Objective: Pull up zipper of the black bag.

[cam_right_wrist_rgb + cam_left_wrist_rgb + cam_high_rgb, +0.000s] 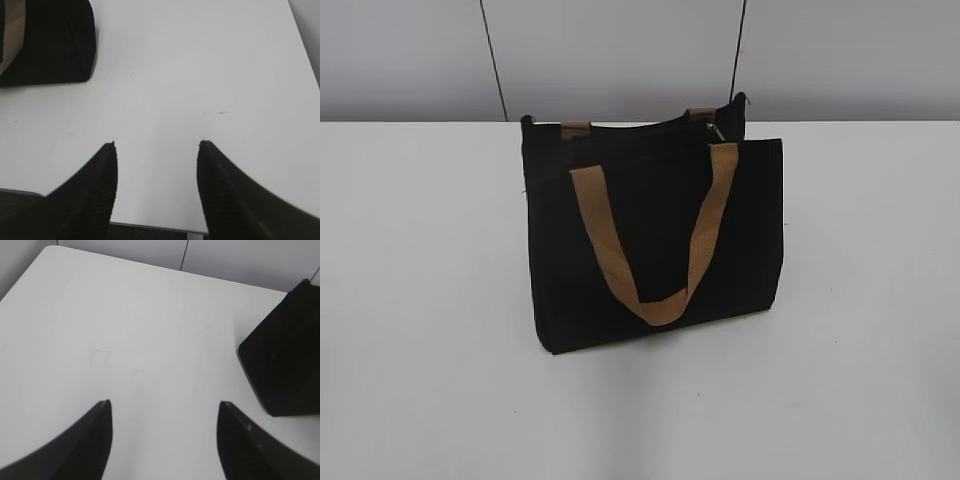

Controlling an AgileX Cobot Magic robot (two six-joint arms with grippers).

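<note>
- The black bag (655,235) stands upright on the white bench (430,300), a rectangular fabric tote shown front-on in the exterior view, its base a little nearer the camera than its top.
- A tan-brown webbing handle (655,250) hangs down over the bag's front face in a long U, its two ends fixed near the top edge and its bend lying low on the front.
- Two short tan pieces of a second handle (576,128) show just above the bag's top edge, one toward each upper corner.
- The zipper (650,124) runs along the bag's top edge; a small silvery pull tab (718,131) sits near the bag's upper right corner, beside the right end of the front handle. How far the zip is closed cannot be told from here.
- The bag's top corners stand up slightly in points at either end.
- The left hand (165,407) hovers over bare bench to the left of the bag, its two dark fingers spread wide with nothing between them; a corner of the bag fills the right edge of that view.
- The right hand (157,145) is likewise spread open and empty above the bench, to the right of the bag, whose lower corner and a strip of tan webbing show at the upper left of that view.
</note>
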